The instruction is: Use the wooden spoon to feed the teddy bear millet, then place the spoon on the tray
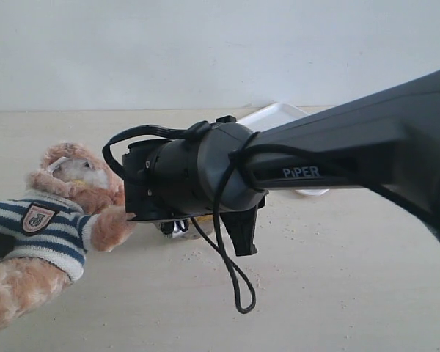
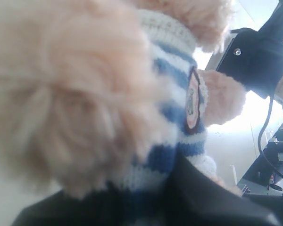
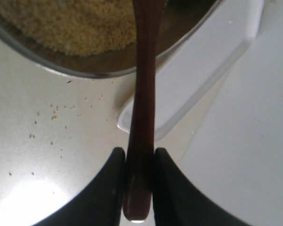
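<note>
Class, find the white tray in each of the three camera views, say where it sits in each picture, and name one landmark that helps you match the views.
Exterior view: the tray peeks out at upper centre, behind the right arm.
Left wrist view: not visible; the teddy bear fills the picture.
Right wrist view: the tray runs diagonally at upper right, beside the steel bowl, behind the wooden spoon.
Shared landmark: the pale tabletop, speckled with millet grains.

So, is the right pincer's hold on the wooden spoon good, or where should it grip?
Probably fine: the right pincer clamps the wooden spoon near the handle's end, one finger on each side of the straight shaft, leaving the far end free to reach the millet.
</note>
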